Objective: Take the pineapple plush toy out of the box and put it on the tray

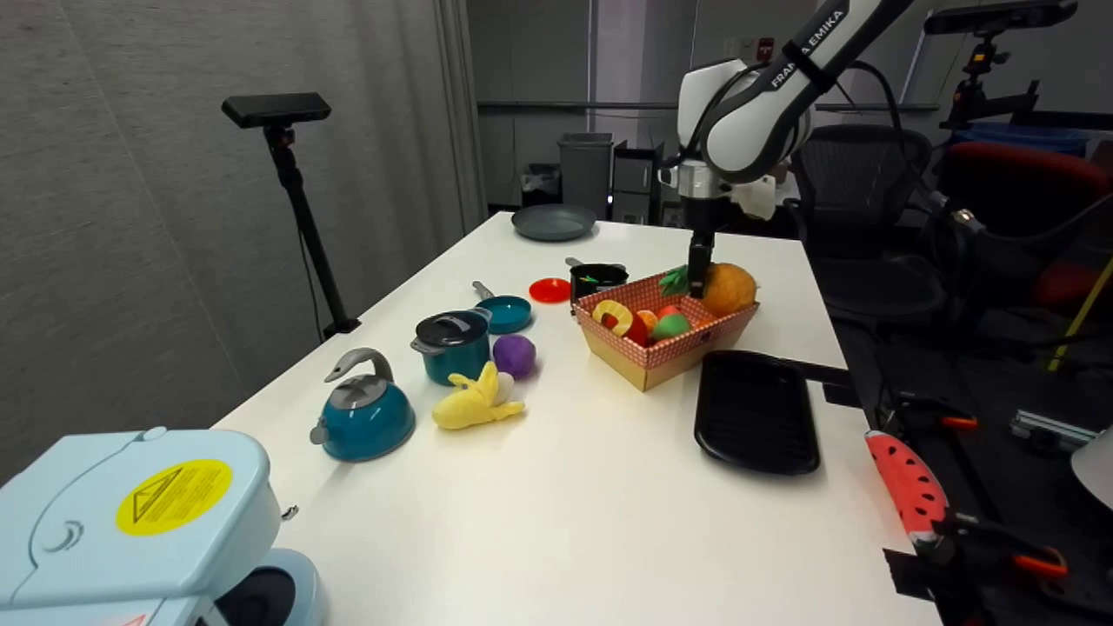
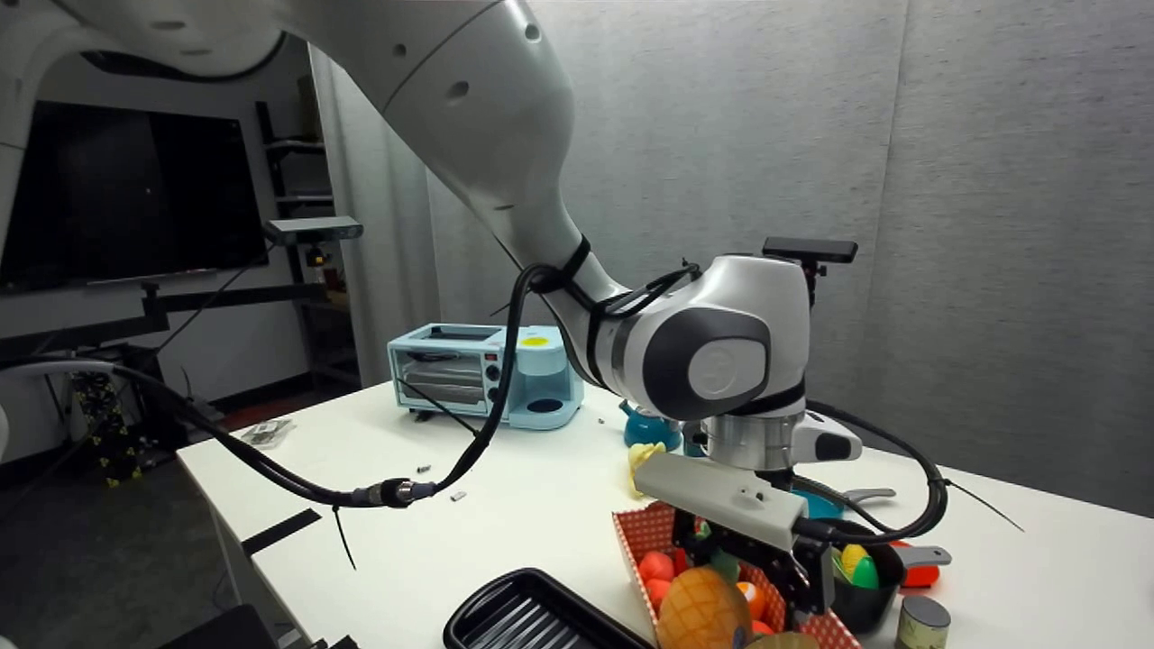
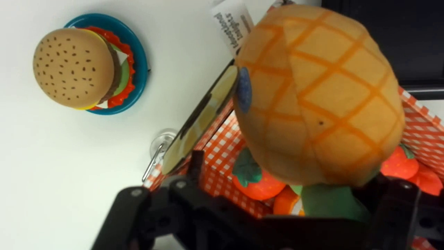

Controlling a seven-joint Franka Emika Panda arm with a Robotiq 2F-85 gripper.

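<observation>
My claw (image 3: 287, 172): jaws wide apart, down at the leafy end of the pineapple (image 3: 322, 100).
Pineapple: in the box (image 1: 687, 356), at one end, round body bulging above the rim.
Tray (image 1: 756, 413): on the table (image 1: 565, 522), just beside the box.
Burger (image 3: 74, 67): I see it on a blue dish (image 3: 139, 78).
</observation>
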